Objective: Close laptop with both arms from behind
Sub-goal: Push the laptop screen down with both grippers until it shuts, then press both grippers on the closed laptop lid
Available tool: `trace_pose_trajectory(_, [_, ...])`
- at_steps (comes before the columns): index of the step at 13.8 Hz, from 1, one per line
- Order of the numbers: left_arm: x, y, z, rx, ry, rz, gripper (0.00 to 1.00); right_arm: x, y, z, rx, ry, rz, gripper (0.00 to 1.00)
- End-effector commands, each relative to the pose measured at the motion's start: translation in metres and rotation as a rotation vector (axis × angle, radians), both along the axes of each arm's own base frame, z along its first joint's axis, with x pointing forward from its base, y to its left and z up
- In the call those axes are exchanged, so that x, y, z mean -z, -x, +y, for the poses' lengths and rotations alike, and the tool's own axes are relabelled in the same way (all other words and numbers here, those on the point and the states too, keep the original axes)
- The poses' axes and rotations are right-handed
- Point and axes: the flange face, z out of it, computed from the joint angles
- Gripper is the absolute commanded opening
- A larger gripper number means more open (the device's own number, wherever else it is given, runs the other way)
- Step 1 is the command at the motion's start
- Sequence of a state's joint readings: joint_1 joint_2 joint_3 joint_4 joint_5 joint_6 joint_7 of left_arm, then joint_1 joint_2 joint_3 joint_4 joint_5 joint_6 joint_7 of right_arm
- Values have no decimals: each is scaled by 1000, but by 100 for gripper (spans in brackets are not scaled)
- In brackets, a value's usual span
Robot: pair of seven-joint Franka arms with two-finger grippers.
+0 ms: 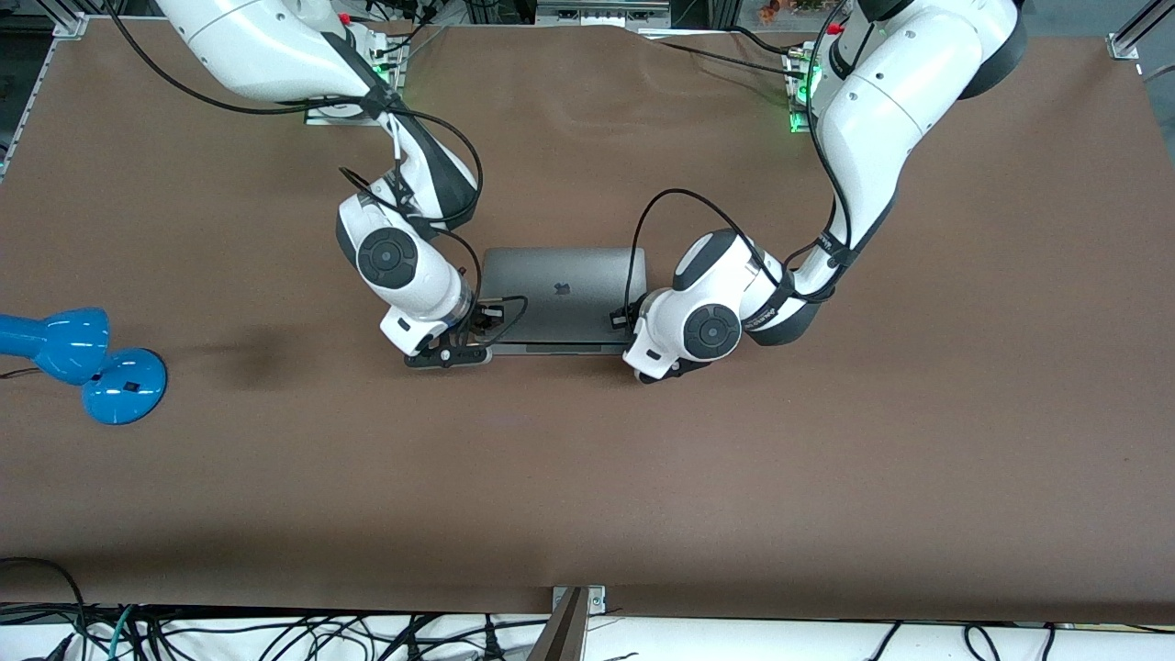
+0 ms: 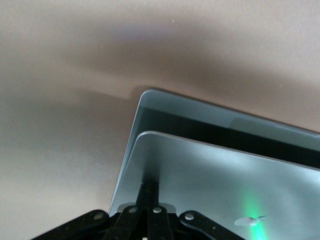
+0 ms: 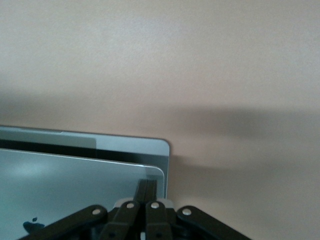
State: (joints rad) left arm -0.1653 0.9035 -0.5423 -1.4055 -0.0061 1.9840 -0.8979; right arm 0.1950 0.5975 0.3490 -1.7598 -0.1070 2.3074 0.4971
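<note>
Near the table's (image 1: 587,514) middle, the laptop (image 1: 560,294) lies almost closed, its lid (image 2: 225,185) just above the base. The right gripper (image 3: 146,192) and left gripper (image 2: 149,192), both clenched empty, press fingertips on the lid's two front corners. A blue lamp (image 1: 78,363) sits toward the right arm's end.

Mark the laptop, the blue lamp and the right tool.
laptop (image 1: 560,289): front view, logo on its lid.
blue lamp (image 1: 124,386): front view, round base.
right tool (image 3: 146,192): right wrist view, shut fingertips on the lid.
</note>
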Motion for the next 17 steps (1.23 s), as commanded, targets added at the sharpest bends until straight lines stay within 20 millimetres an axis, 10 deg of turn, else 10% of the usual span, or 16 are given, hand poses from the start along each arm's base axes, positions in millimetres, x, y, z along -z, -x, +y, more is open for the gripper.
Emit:
trace_pose_trajectory(1, [9,-7,-4,7,-10,-28,0,13,-11,7,-1,-7,-12,0])
trace_pose_trajectory(17, [35,-13,3,6,-34,-52,0,60,-19,9,8,-27,-8,0])
